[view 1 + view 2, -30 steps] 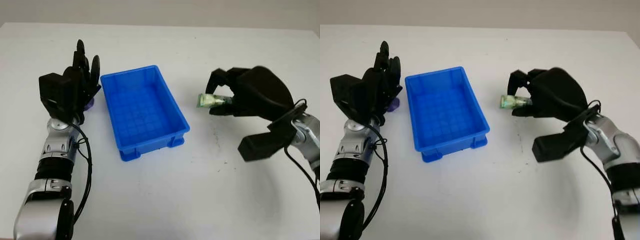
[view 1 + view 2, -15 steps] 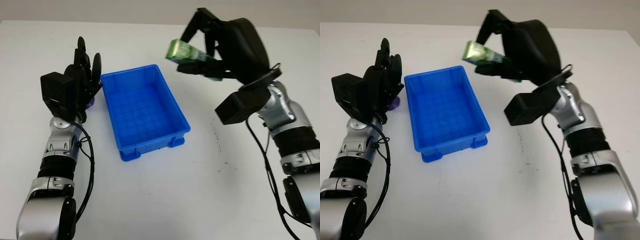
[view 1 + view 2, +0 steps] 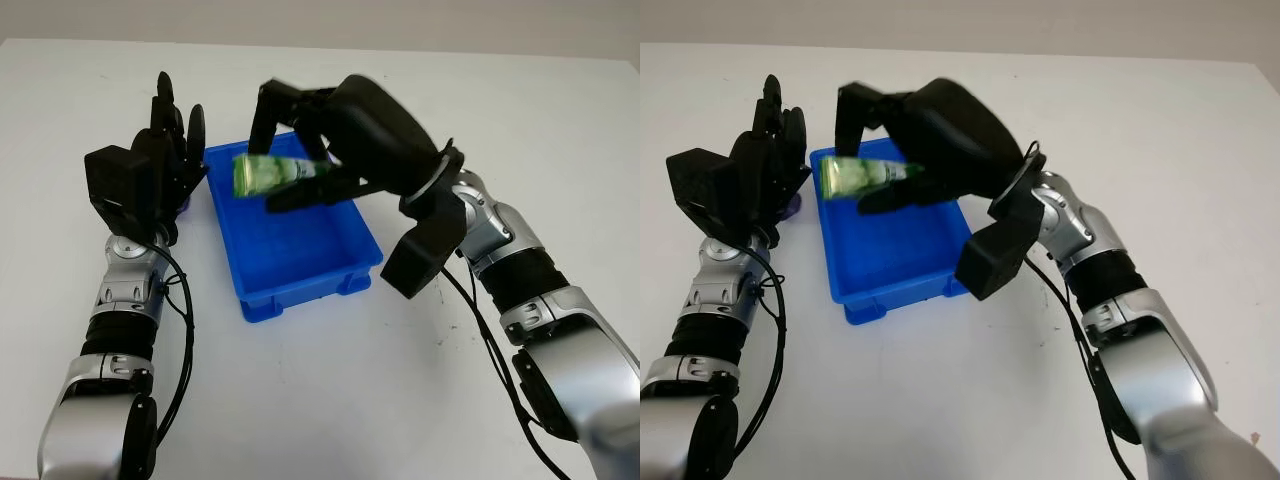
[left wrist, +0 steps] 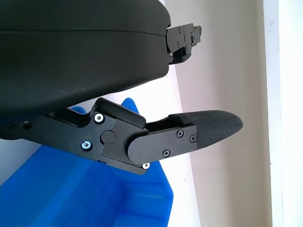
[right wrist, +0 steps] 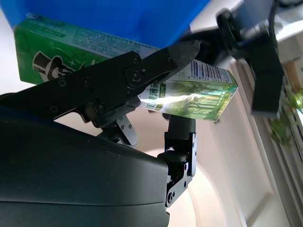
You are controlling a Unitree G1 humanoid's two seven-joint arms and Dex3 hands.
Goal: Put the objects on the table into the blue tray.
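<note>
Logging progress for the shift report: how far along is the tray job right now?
Done: nothing lies in the blue tray yet. In hand: the right hand grips a green box above the tray, not released. Left: dropping it in, then the small purple object on the table beside the tray's left wall, mostly hidden by the open left hand raised there.

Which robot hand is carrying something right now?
The right robot hand, above the blue tray, grips a green box between its fingers. The left robot hand, beside the tray's left wall, holds nothing.
</note>
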